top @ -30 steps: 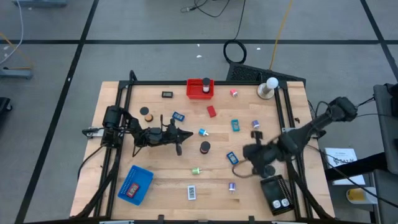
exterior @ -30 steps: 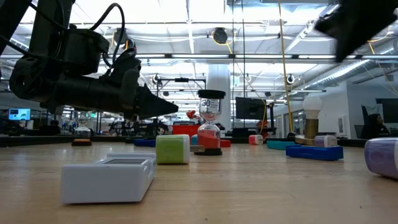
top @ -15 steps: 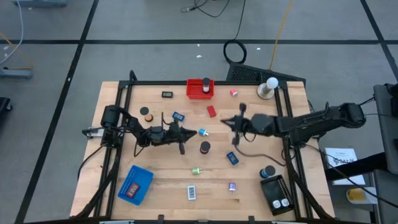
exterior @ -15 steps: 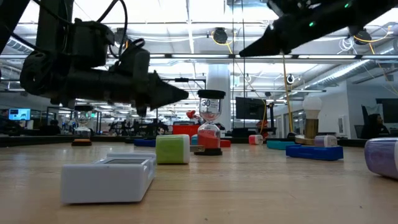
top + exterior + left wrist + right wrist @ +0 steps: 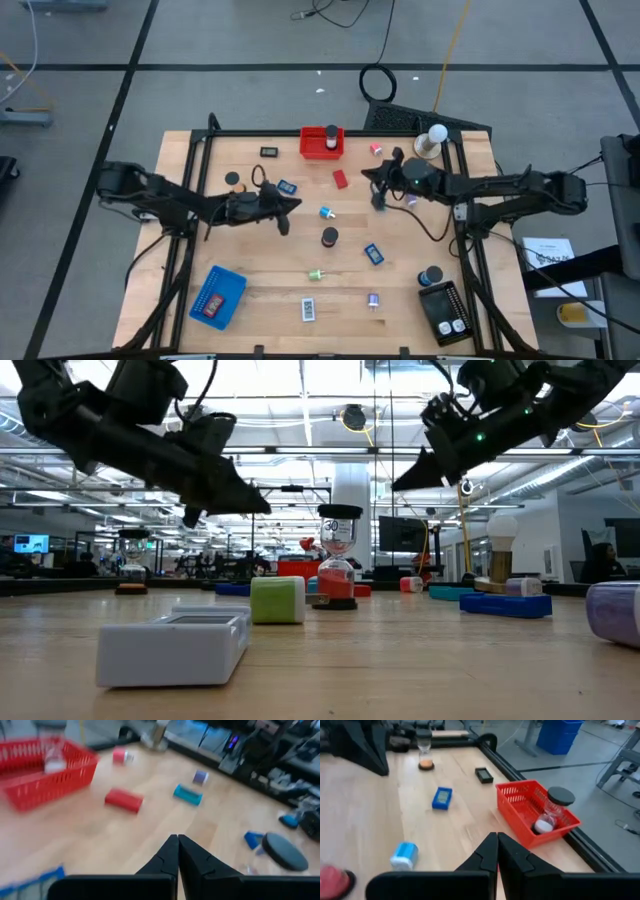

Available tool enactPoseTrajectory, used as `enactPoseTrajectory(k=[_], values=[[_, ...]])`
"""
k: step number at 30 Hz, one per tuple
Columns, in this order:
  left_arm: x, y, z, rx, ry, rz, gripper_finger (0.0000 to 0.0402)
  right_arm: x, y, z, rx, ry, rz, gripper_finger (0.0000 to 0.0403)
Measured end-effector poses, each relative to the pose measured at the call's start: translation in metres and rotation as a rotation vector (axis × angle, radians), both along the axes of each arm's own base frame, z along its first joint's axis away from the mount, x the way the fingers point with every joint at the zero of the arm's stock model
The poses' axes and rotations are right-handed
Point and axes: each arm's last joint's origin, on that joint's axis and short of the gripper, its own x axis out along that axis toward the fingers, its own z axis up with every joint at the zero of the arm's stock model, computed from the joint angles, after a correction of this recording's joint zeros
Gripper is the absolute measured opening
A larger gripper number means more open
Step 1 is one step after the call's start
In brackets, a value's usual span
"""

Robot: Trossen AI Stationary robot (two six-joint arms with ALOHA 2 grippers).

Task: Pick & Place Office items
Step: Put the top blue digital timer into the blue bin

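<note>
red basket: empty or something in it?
Not empty. The red basket holds a small hourglass with a black cap, standing upright inside it.

Red basket (image 5: 321,143) at the light wooden table's (image 5: 250,290) far edge; blue tray (image 5: 217,296) near its front left corner, black tray (image 5: 444,312) at its front right. Red block (image 5: 340,179), teal block (image 5: 188,795), green piece (image 5: 315,274) and white-labelled rectangle (image 5: 308,310) between.

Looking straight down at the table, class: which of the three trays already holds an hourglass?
The red tray at the far edge: a dark-capped hourglass stands inside it. The blue tray and the black tray near the front hold no hourglass.
</note>
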Motion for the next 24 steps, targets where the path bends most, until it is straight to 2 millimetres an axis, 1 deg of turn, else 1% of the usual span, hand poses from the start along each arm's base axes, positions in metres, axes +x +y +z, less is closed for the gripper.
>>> enactPoseTrajectory(k=[2,5,10,12,15,18,22,24], values=[[-0.003,0.0,0.001,-0.039,0.058,0.015,0.002,-0.001,-0.002,-0.001,-0.012,0.008,-0.004,0.0],[0.003,0.0,0.006,-0.088,0.126,0.037,0.0048,-0.002,-0.004,-0.001,-0.013,0.008,-0.015,0.0],[0.019,0.002,0.012,-0.082,0.256,0.012,0.0102,-0.003,-0.006,-0.002,-0.017,0.012,-0.018,0.0],[0.027,0.006,0.016,-0.088,0.263,0.007,0.0127,-0.003,-0.006,-0.002,-0.026,0.019,-0.013,0.0],[0.03,0.018,0.018,-0.11,0.31,0.013,0.0165,-0.003,-0.005,-0.002,-0.028,0.024,-0.012,0.0],[0.029,0.034,0.021,-0.086,0.431,-0.023,0.0205,-0.003,-0.005,-0.002,-0.028,0.025,-0.011,0.0],[0.025,0.06,0.032,-0.047,0.568,-0.059,0.0251,-0.003,-0.005,-0.002,-0.03,0.029,-0.01,0.0],[0.024,0.07,0.039,-0.022,0.606,-0.091,0.027,-0.003,-0.005,-0.002,-0.03,0.029,-0.01,0.0]])
